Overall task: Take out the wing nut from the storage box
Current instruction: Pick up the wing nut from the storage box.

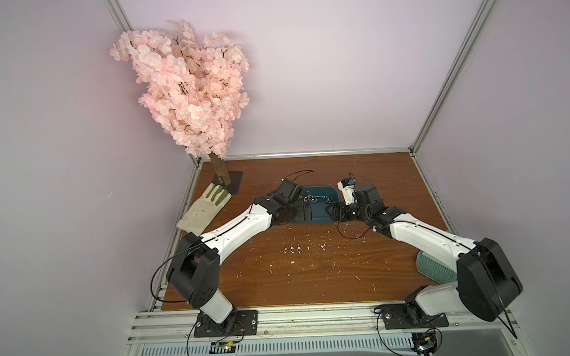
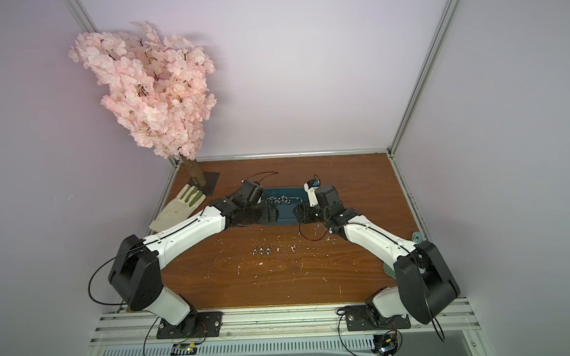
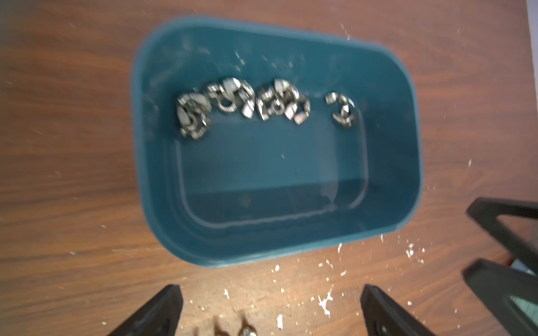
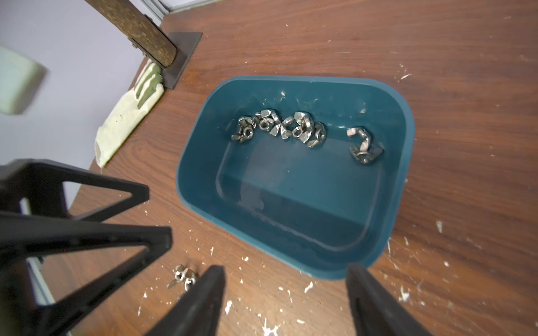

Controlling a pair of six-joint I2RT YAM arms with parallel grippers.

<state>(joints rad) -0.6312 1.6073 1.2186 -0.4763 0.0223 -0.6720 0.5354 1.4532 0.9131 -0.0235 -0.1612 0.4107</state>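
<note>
The storage box (image 1: 321, 210) (image 2: 287, 215), a dark teal tub, sits mid-table between my two grippers. Several silver wing nuts (image 3: 241, 101) (image 4: 279, 128) lie in a row along its far side, with two wing nuts (image 4: 364, 142) apart from the rest. Three more wing nuts (image 1: 292, 249) (image 2: 262, 251) lie on the wood in front of the box. My left gripper (image 3: 269, 291) is open and empty over the table just outside the box's near rim (image 3: 233, 256). Beside the box's near corner, my right gripper (image 4: 286, 270) also stands open with nothing between its fingers.
A pale work glove (image 1: 202, 209) lies at the left edge beside the pink blossom tree (image 1: 187, 90) on its dark base plate (image 1: 231, 184). A mint-green ribbed item (image 1: 433, 266) lies under the right arm. White flecks litter the wooden table (image 1: 314, 283).
</note>
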